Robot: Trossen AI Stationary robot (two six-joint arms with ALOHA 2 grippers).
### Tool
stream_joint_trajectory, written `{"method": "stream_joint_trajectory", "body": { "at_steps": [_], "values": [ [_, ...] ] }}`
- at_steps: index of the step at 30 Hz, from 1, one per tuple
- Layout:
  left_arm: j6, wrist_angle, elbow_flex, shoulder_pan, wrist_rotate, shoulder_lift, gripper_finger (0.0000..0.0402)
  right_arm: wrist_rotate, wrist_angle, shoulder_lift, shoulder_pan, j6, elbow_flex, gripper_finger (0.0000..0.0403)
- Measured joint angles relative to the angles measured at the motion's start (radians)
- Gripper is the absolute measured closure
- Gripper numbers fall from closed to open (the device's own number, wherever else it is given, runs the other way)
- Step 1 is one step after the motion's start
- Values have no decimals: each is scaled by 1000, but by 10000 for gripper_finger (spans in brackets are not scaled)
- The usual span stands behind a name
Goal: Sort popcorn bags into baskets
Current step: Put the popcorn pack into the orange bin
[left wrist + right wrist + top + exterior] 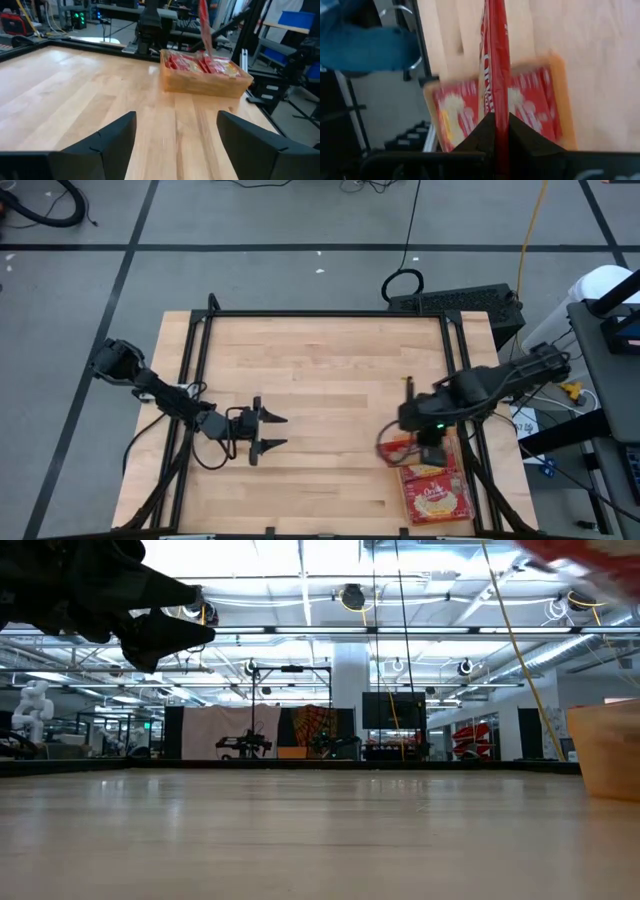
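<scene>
My right gripper [496, 120] is shut on one red popcorn bag [496, 60], held up over the far end of the orange basket [559, 95] at the table's near right. In the basket [404, 488] lie more popcorn bags [437, 498], flat, red with a yellow-cream picture. The left wrist view shows the held bag [204, 30] edge-on above the basket's wall [205, 86]. My left gripper [278, 432] stands open left of the table's middle, pointing toward the right, with nothing between its fingers [117, 140]. My right gripper pinches one end of the popcorn bag [496, 107] between its two fingers. The fingers slant down from above. The bag shows edge-on, running straight out from the fingers. It hangs clear of the basket and the bags lying in it.
Bare wooden tabletop [330, 380] lies between the two arms. A black frame rail [330, 313] runs along the table's far edge, with side rails left and right. A black box [460, 302] stands off the far right corner.
</scene>
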State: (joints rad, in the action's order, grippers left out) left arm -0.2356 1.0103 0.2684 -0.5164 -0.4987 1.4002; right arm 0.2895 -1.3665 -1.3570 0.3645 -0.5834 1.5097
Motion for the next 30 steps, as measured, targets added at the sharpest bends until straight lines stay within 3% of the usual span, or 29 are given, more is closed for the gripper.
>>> {"method": "stream_joint_trajectory", "body": {
  "at_steps": [4,9,15,19,30],
  "values": [
    [-7,-12,0,-3,0,0,142,-52,-89,78,38,-2,-22,389],
    [-21,-13,0,-3,0,0,161,-79,-59,166,75,-52,-117,396],
    [-3,-13,0,-3,0,0,173,-77,123,240,117,-86,-294,393],
    [-6,-13,0,1,0,0,174,-16,248,275,129,-88,-415,393],
    [-29,-13,0,1,-18,0,174,4,381,381,129,-138,-625,392]
  ]
}}
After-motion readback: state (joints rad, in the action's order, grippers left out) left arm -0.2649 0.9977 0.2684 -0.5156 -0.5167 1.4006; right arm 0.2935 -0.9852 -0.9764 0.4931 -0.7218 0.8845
